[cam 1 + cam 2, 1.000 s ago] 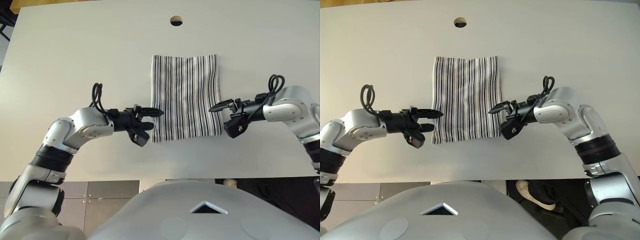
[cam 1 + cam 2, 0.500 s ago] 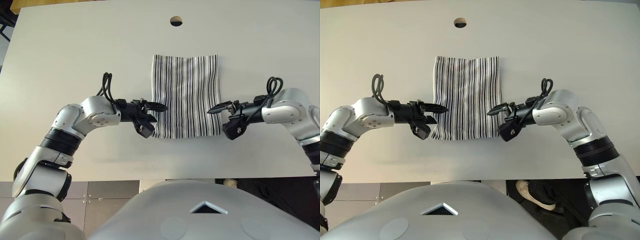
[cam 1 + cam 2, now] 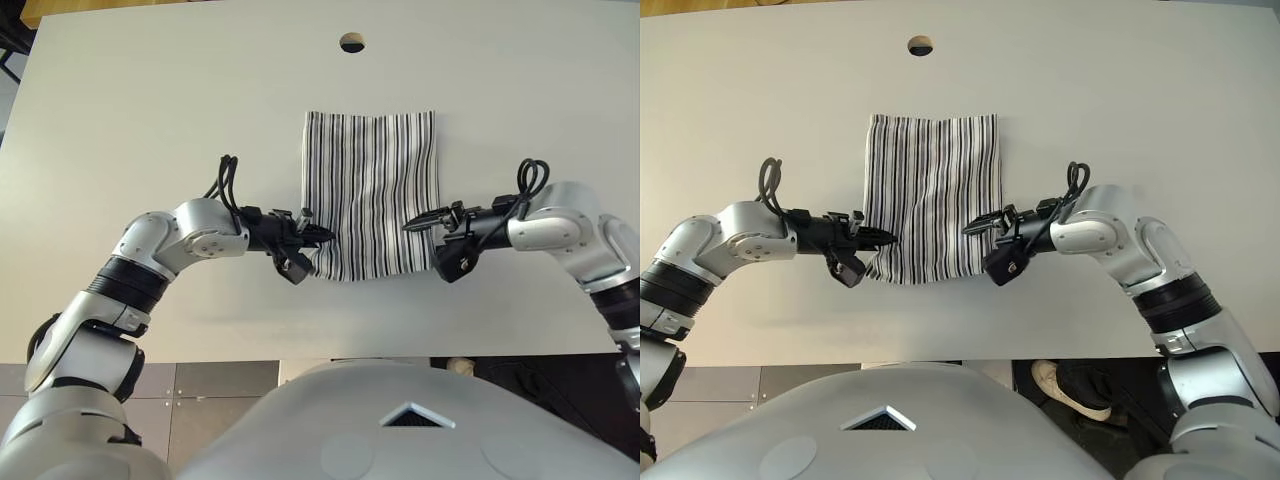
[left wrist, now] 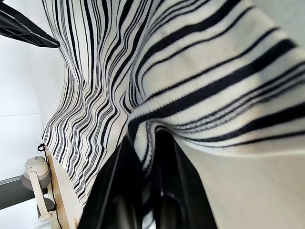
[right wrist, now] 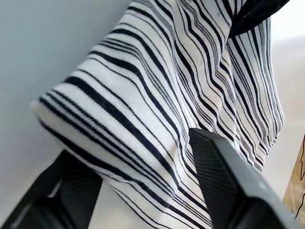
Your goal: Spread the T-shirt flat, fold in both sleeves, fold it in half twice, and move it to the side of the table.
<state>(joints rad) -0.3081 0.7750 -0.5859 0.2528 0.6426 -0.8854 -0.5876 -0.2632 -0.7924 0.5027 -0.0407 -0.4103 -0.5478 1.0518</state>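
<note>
T-shirt (image 3: 370, 190): striped, folded to a rectangle, flat at mid-bench (image 3: 150, 120). Round hole (image 3: 352, 42) in the bench top at 12 o'clock from it, well apart. Grey cabinet fronts (image 3: 200, 400) below the near bench edge at 7 o'clock.

Left tool (image 3: 322, 237) covers the shirt's 7 o'clock corner, pinched closed on the hem; the wrist view shows fabric bunched in the narrow gap. Right tool (image 3: 418, 226) overlaps the 5 o'clock corner; its jaws are still open.

Against 0.5 s ago: both tools have come inward over the near corners, the left one lower. The near hem now puckers; the far edge is unmoved
</note>
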